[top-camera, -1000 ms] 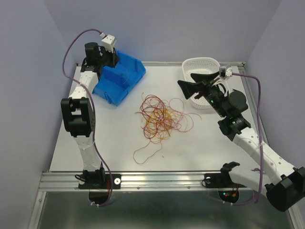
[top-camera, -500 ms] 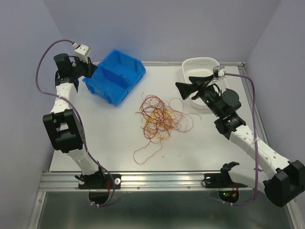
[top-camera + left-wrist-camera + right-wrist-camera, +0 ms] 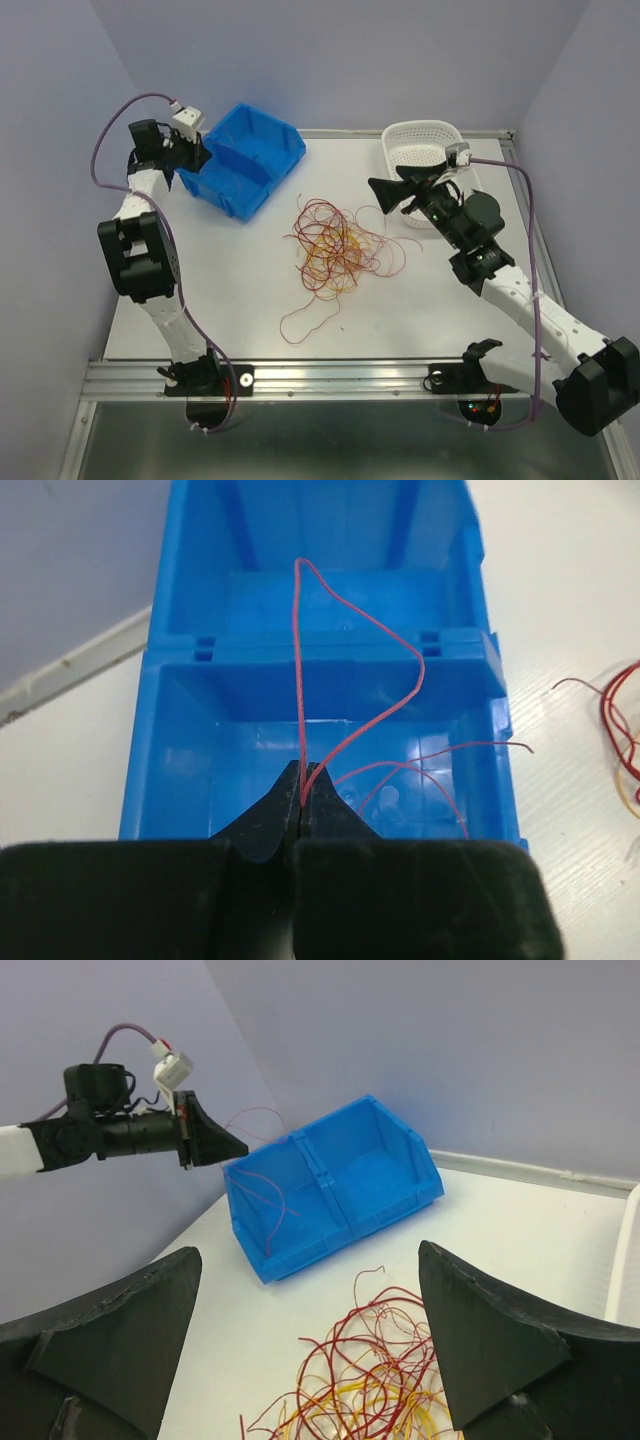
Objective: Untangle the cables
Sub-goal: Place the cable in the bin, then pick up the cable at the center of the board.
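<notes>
- The left gripper (image 3: 302, 795) has its jaws pinched shut on one red strand (image 3: 298, 660); it hovers at the near compartment of the blue bin (image 3: 250, 645), the strand looping up and back down into it
- The right gripper (image 3: 308, 1260) hangs with jaws wide and nothing between them, near the tangle
- The other cables (image 3: 335, 250), red and yellow-orange, lie knotted mid-table (image 3: 240, 290), well apart from the bin; a white basket (image 3: 420, 140) sits far right
- Risk: the strand looks springy; released too high, it may cling to the pads or flick over the rim
- Risk: the right gripper closing on the heap could catch several loops and drag the whole knot
</notes>
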